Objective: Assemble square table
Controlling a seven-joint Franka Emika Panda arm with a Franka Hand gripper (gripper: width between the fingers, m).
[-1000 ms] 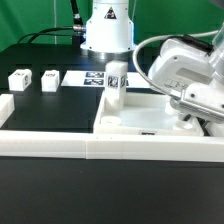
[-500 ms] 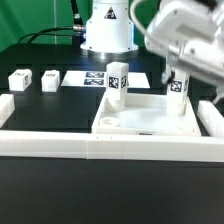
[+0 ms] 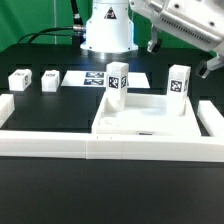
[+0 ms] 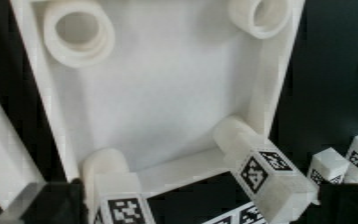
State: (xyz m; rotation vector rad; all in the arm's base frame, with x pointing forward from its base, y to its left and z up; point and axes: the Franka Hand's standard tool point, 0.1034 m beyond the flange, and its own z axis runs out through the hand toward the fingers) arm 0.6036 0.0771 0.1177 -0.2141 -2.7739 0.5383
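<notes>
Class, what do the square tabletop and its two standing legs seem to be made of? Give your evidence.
Square tabletop: probably white plastic, matte with slight sheen; uniform colour, rounded moulded rims. Standing legs: seemingly the same plastic; their black-white tags look like printed stickers, uncertain.

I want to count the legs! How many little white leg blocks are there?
4. Two leg blocks stand on the slab; two lie loose at the exterior view's left.
</notes>
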